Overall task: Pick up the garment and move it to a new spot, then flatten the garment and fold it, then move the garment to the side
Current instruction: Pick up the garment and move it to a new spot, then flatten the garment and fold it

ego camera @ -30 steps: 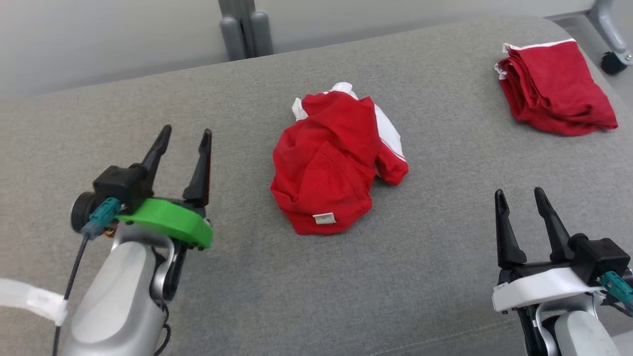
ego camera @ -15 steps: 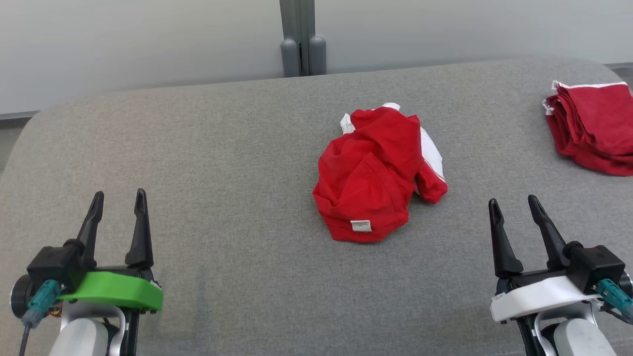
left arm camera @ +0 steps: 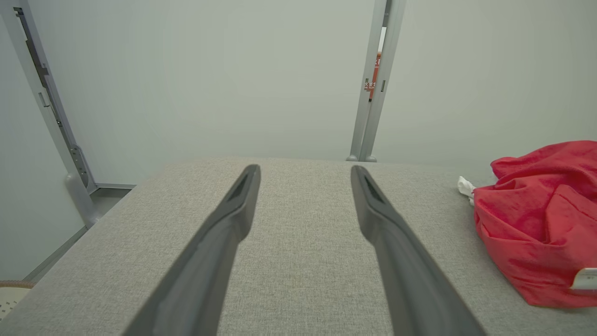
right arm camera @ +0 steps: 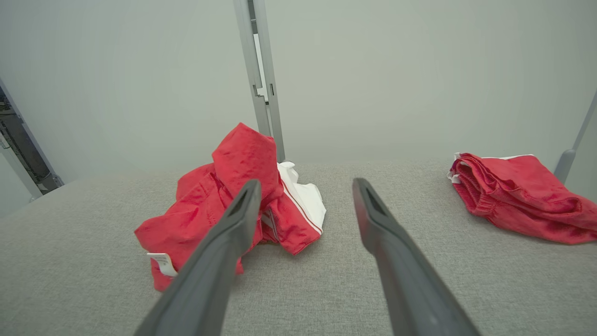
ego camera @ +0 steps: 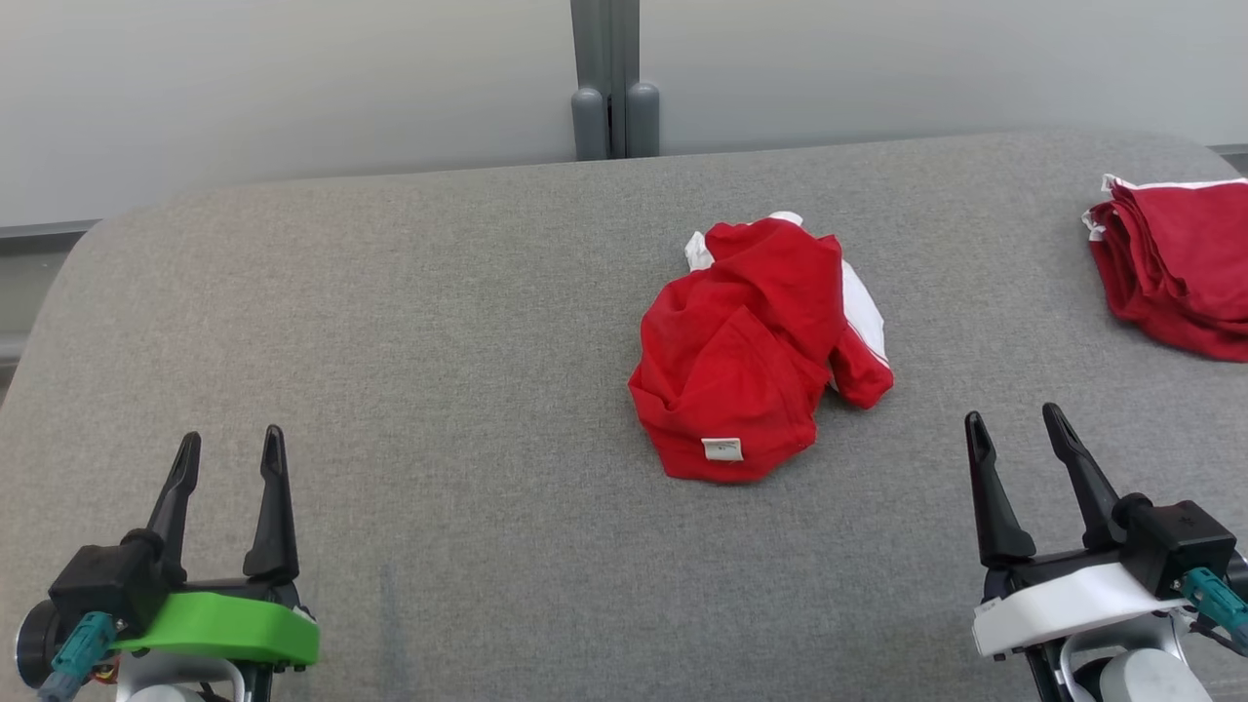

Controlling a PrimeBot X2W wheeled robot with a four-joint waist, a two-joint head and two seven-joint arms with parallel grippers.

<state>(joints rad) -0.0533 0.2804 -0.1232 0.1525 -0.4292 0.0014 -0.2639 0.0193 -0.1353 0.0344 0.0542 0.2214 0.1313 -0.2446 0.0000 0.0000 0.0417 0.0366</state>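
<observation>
Garment (ego camera: pixel 751 351) first: it is red with some white, and it lies in a crumpled heap near the middle of the gray table (ego camera: pixel 419 312). A small white tag (ego camera: pixel 721 449) shows on its near edge. Nothing touches it.

The left gripper (ego camera: pixel 231 436) sits low at the near left, well apart from the heap. Its two dark fingers stand apart with a clear gap, and they hold nothing. The right gripper (ego camera: pixel 1014 414) sits at the near right, closer to the heap but not touching it. Its fingers stand apart too, and they are empty.

Another red pile (ego camera: pixel 1170 283) lies at the far right of the table. It looks folded. A gray post (ego camera: pixel 614 88) stands behind the table.

I think the job is at its very first step, picking the garment up. It is not lifted, not flat and not folded yet.

The right gripper is the closer one, so I think it needs to reach forward and to its left. Then it needs to come down on a raised fold and pinch it. The cloth is soft, so a thin pinch may slip out. It should stay away from the red pile.
</observation>
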